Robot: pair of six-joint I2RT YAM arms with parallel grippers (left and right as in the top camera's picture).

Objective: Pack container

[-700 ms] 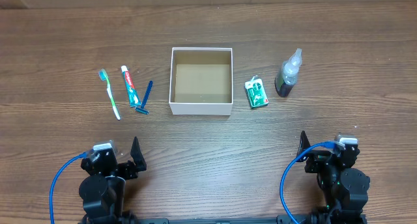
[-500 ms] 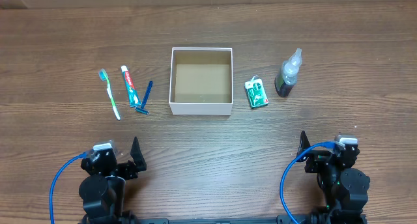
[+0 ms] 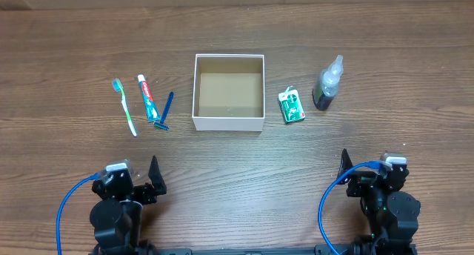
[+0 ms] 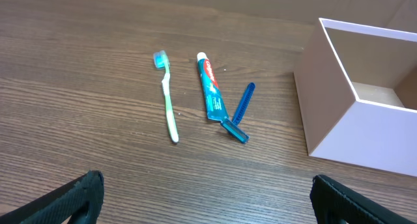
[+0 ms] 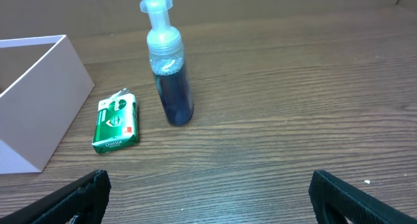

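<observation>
The container point(image 3: 229, 122), a white-walled square box with a brown floor, stands empty at the table's middle; it also shows in the left wrist view point(image 4: 339, 113) and the right wrist view point(image 5: 39, 87). Left of it lie a green toothbrush point(image 3: 125, 107), a toothpaste tube point(image 3: 148, 96) and a blue razor point(image 3: 165, 111). Right of it lie a green packet point(image 3: 292, 107) and a dark pump bottle point(image 3: 326, 84). My left gripper point(image 3: 154, 178) is open and empty near the front edge. My right gripper point(image 3: 345, 168) is open and empty, front right.
The wooden table point(image 3: 237, 159) extends around the objects. Blue cables point(image 3: 70, 203) loop beside each arm base at the front edge. The toothbrush point(image 4: 167, 97), toothpaste point(image 4: 210, 87) and razor point(image 4: 238, 113) lie ahead of the left wrist; the packet point(image 5: 116, 122) and bottle point(image 5: 169, 68) ahead of the right.
</observation>
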